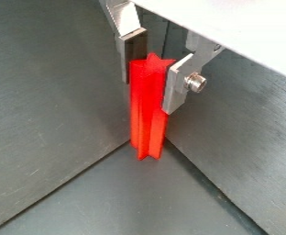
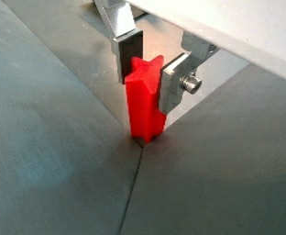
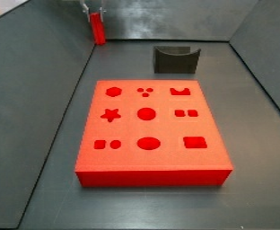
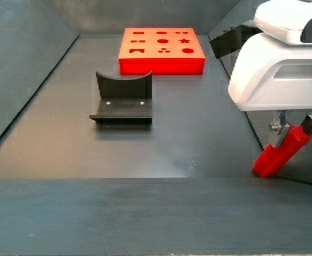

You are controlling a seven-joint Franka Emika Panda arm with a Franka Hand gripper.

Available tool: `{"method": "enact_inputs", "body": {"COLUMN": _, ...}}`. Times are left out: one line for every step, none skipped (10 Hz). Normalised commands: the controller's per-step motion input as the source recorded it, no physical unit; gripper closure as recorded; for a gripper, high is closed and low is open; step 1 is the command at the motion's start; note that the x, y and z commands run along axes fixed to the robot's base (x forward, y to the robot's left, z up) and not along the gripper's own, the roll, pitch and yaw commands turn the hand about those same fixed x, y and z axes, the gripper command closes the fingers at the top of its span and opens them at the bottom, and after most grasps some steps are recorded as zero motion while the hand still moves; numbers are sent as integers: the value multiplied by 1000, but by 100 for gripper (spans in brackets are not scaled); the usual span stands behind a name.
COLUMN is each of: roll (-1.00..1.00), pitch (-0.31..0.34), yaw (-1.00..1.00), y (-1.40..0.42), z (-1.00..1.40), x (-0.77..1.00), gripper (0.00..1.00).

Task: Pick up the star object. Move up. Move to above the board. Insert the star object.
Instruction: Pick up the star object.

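In both wrist views the gripper (image 1: 152, 69) (image 2: 154, 66) sits right over the star object (image 1: 147, 115) (image 2: 145, 106), its silver fingers (image 1: 180, 84) pinching the top of the bright-red peg from either side. The peg stands upright with its foot on the grey floor, right in a corner where the walls meet. In a side view, the gripper (image 4: 295, 128) hangs under the white arm housing, the peg (image 4: 282, 150) slanting below it. Farther off stands the dark fixture (image 4: 121, 98) (image 3: 175, 59), and beyond it the board (image 4: 163, 50) (image 3: 147, 130) lies flat, well apart from the peg (image 3: 100, 28).
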Motion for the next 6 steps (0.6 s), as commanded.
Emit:
{"method": "enact_inputs", "body": {"roll": 0, "pitch": 0, "yaw": 0, "y": 0, "z": 0, "x": 0, "gripper": 100}}
{"method": "enact_inputs", "body": {"roll": 0, "pitch": 0, "yaw": 0, "y": 0, "z": 0, "x": 0, "gripper": 100}}
{"method": "enact_inputs", "body": {"roll": 0, "pitch": 0, "yaw": 0, "y": 0, "z": 0, "x": 0, "gripper": 100}}
{"method": "enact_inputs", "body": {"roll": 0, "pitch": 0, "yaw": 0, "y": 0, "z": 0, "x": 0, "gripper": 100}}
{"method": "enact_inputs", "body": {"roll": 0, "pitch": 0, "yaw": 0, "y": 0, "z": 0, "x": 0, "gripper": 100}}
{"method": "enact_inputs", "body": {"roll": 0, "pitch": 0, "yaw": 0, "y": 0, "z": 0, "x": 0, "gripper": 100}}
